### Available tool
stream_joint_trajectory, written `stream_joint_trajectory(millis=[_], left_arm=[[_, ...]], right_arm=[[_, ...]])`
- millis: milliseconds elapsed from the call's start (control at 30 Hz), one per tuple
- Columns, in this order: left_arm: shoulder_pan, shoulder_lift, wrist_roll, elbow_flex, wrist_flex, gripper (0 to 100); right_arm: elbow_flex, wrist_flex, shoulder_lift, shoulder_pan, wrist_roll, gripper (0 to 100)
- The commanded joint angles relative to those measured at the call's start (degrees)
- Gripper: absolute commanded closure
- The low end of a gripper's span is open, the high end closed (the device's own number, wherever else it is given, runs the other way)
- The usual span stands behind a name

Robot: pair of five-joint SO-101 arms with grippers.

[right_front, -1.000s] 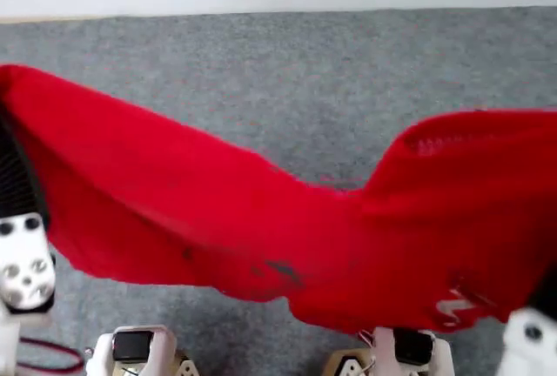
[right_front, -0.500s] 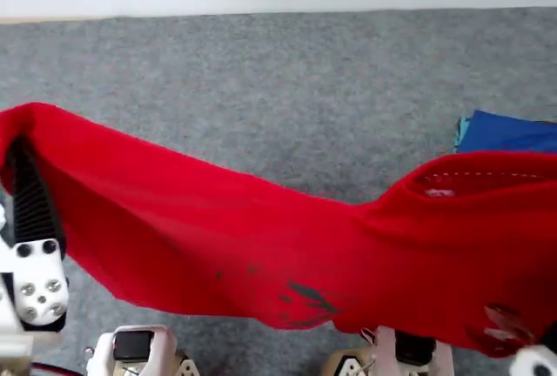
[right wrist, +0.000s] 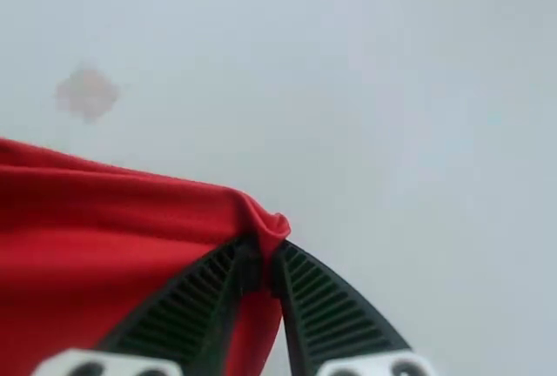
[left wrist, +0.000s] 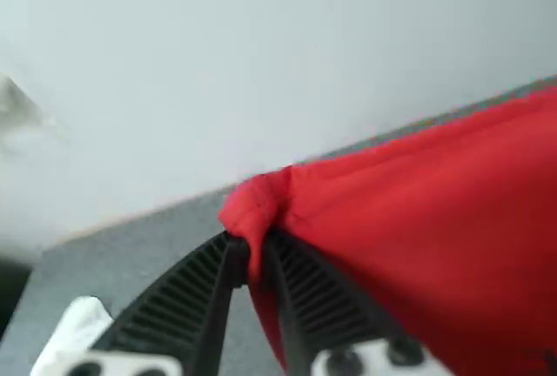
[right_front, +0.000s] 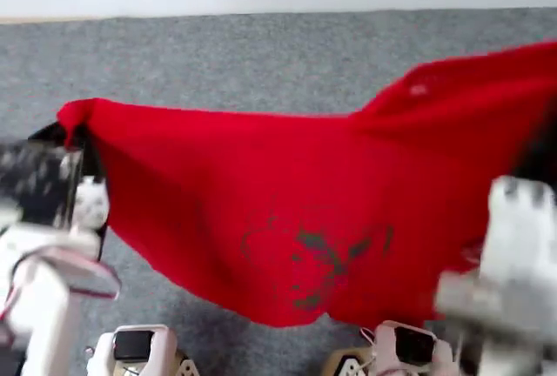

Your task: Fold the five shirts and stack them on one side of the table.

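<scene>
Checking in from the remote station. Both arms have the red shirt (right_front: 261,193) up off the grey table (right_front: 261,54) and stretched out wide between them.

The left gripper (left wrist: 252,250) is pinched tight on a bunched-up corner of the fabric. In the left wrist view the black ribbed fingers (left wrist: 196,285) are pressed together with a little knot of red poking out past the tips. From above, that corner sits at the left end of the shirt, right by the left arm (right_front: 52,211).

The right gripper (right wrist: 259,263) is clamped the same way on the opposite corner, with a small fold of red squeezed between the tips and the rest of the cloth trailing off to one side. In the high view the right arm (right_front: 513,254) is over by the right edge, and that end of the shirt is held farther toward the back of the table than the left end.

The shirt's top edge runs fairly taut from one pinch to the other, and the body hangs down toward the arm bases (right_front: 130,348). A dark print (right_front: 322,258) shows on the side facing the overhead camera — roughly mid-shirt, low down. I can't tell whether the bottom hem is touching the table or just hanging over it.
</scene>
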Motion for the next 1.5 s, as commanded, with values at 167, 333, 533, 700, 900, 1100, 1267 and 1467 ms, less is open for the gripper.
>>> stream_joint_trajectory(millis=[167,333,533,700,900,1100,1267,1467], left_arm=[[-0.18,0.62,0.62,29.14,-26.11,100],[-0.18,1.05,0.35,44.35,-45.01,100],[0.18,1.14,-5.71,57.27,-65.67,100],[0.09,1.14,-9.76,63.16,-78.42,100],[0.18,2.2,-10.81,64.4,-85.89,100],[-0.26,15.21,-10.81,60.7,-93.54,100],[-0.18,26.46,-10.55,51.65,-93.63,100],[-0.18,30.24,-10.55,43.91,-83.78,100]], right_arm=[[25.32,-13.05,5.85,0.31,-3.87,98.7],[44.4,-28.97,5.85,-1.8,-2.64,98.7],[59.96,-42.07,5.93,-4.44,-1.49,98.7],[62.42,-47.78,6.46,-5.32,-1.58,98.7],[62.51,-53.32,10.07,-5.14,0.0,98.7],[62.42,-60.26,15.6,-5.23,1.23,98.7],[62.24,-62.55,18.68,-5.23,1.23,98.8],[61.98,-62.99,21.14,-5.32,4.31,98.8]])
